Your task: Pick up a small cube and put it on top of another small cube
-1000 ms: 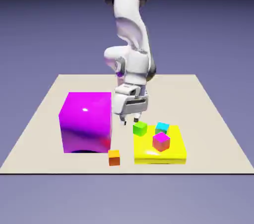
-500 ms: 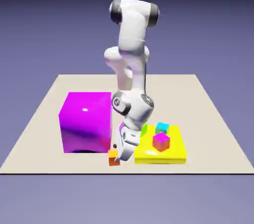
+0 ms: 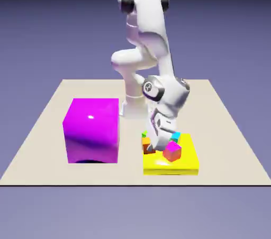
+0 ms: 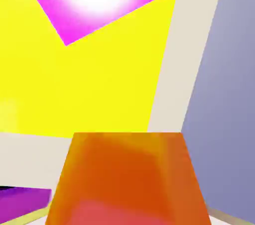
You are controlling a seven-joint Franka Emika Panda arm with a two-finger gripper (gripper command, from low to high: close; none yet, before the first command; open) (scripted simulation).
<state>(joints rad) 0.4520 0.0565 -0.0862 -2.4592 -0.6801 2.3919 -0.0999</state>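
1. One small orange cube (image 4: 127, 179) shows at the left part of the yellow slab (image 3: 185, 168) in the exterior view, overlapping its left edge; I can't tell the height of the gap beneath.
2. Gripper (image 4: 128, 194): jaws closed in on the orange cube, gripping it. The cube hides both fingertips in the hand view, so exact pad contact is unreadable.
3. Handling, my estimate: light, stiff, not fragile. Smooth faces may slip or twist if pinched near an edge. Best hold is across two opposite side faces, centred, leaving the underside free.
4. On the slab: small magenta cube (image 3: 172, 151), with the cyan cube (image 3: 175, 137) behind it. Small green cube (image 3: 144, 134) peeks out by the slab's far-left corner. I can't confirm which one is the target.
5. Next, I judge: carry level, align over the chosen cube, lower gently, release evenly. An off-centre release could tip the orange cube.
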